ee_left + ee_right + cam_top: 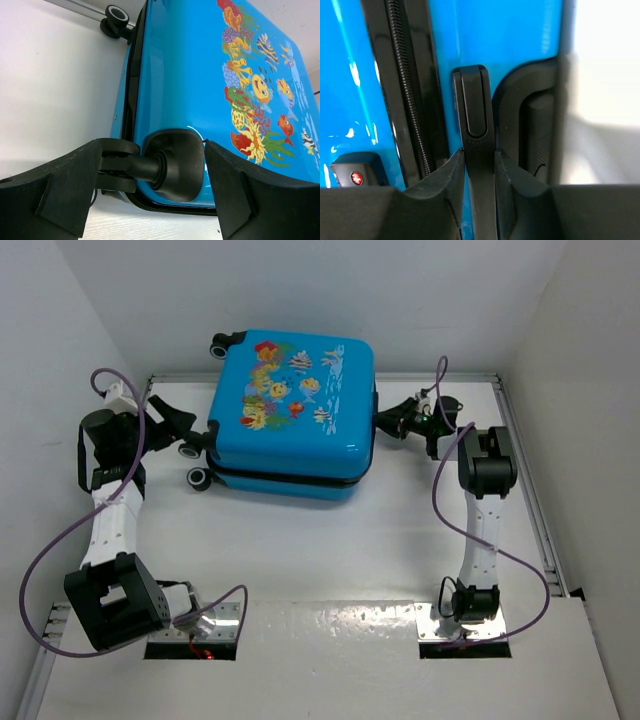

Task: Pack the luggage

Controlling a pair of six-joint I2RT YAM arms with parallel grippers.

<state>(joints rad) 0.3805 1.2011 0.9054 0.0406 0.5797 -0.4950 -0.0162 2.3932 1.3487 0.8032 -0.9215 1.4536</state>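
**Q:** What is shown, and where?
**A:** One small bright-blue hard-shell suitcase with cartoon fish prints. It lies closed, printed face up, at the far centre of the white table.

**Q:** And the grippers?
**A:** The left gripper has its jaws wide apart around a black caster wheel at the left end and clamps nothing. The right gripper pinches a slim black handle strip at the right end, beside the black zipper band.

**Q:** How should it handle?
**A:** The shell looks stiff, glossy and probably slippery, and too broad for either jaw. It would likely slide or roll if pushed. The strip, the wheel stems and the zipper pulls offer the best holds.

**Q:** Counts?
**A:** One suitcase and two grippers. Three wheels are visible from above, and a fourth cannot be seen.
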